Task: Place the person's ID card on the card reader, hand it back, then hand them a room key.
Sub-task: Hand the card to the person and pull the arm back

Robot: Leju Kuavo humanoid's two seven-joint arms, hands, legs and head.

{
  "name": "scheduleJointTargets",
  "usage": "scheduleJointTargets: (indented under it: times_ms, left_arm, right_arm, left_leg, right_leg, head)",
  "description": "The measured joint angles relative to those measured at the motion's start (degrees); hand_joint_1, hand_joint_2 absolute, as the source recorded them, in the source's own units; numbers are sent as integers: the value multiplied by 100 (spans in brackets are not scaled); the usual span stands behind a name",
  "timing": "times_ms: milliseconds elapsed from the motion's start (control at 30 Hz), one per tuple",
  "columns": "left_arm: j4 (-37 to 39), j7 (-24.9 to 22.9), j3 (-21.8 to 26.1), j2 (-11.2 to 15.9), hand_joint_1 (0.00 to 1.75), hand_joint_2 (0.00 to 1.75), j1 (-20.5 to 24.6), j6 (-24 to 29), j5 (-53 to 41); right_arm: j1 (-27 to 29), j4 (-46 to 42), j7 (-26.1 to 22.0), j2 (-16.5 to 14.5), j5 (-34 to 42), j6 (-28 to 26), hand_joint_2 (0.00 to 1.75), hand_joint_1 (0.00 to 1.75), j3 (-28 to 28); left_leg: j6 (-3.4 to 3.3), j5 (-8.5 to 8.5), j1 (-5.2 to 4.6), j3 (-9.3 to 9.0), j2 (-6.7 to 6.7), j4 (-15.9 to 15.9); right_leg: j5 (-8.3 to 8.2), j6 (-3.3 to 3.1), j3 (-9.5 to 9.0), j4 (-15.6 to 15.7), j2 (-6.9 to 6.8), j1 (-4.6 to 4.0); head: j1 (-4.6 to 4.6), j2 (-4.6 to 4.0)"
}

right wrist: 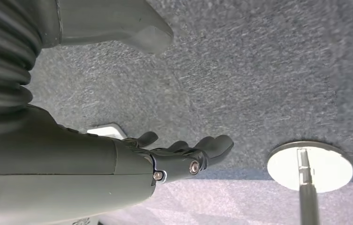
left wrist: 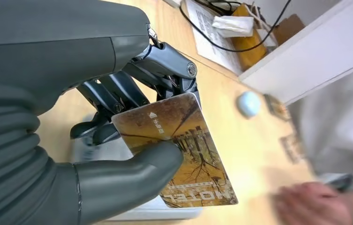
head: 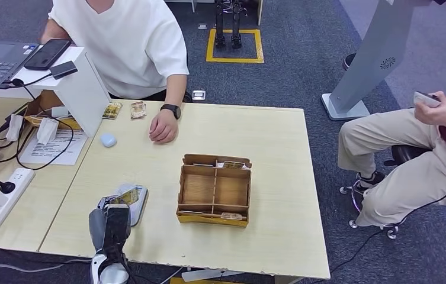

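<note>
Lower left of the head view: the left hand (head: 115, 208) pinches the card (left wrist: 179, 150) between thumb and fingers, over the reader (head: 139, 204) on the tabletop (head: 285, 195) (reading step, seemingly). Next: hand it back to the person's hand (head: 163, 127). Right hand (right wrist: 184, 157) hangs loosely open, holding nothing.

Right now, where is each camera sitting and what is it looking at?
Head view: high on the robot, looking down at the pale wooden table; left hand shows.
Left wrist view: behind the left hand, which pinches the brown patterned hotel card.
Right wrist view: hanging arm, facing grey carpet; right hand empty.
Shared: head and left wrist views show the card.
</note>
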State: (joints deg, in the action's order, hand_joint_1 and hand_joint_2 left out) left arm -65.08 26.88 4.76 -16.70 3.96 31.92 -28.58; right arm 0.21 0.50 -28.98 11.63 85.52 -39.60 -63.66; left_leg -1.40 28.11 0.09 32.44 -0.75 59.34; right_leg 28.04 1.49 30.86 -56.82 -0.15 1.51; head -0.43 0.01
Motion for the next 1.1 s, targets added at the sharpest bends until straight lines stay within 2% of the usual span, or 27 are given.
scheduleJointTargets:
  times_ms: [133,400,767,1067,1100]
  left_arm:
    - [-437,-8,-282,1,175,175,175,-93,441]
    - [-788,-535,-607,4,175,175,746,95,606]
    - [-757,-777,-672,16,175,175,1201,98,830]
    - [-140,-1083,-757,198,175,175,2181,342,1062]
    - [-70,-1106,-779,204,147,175,2267,326,1108]
  right_arm:
    - [17,1,-27,4,-4,0,175,0,12]
    - [-40,1,58,14,-108,0,175,0,-7]
    - [-106,1,124,15,-174,0,175,0,-121]
    - [-272,1,336,15,-327,0,175,0,-350]
    - [-282,1,339,15,-325,0,175,0,-370]
  left_leg:
    - [-2,-5,0,11,1,1]
    - [-2,-5,-1,19,-2,2]
    - [-2,-5,0,28,-1,2]
    - [-3,-16,-1,29,-3,4]
    - [-3,-16,-1,29,-3,4]
  right_leg:
    - [-5,1,-1,0,3,1]
    - [-6,2,2,0,1,1]
    - [-6,2,12,-1,2,1]
    - [-11,0,12,-1,1,1]
    - [-11,0,12,-1,1,1]
  head:
    - [1,0]
    - [1,1]
    - [1,-1]
    - [1,0]
    - [1,1]
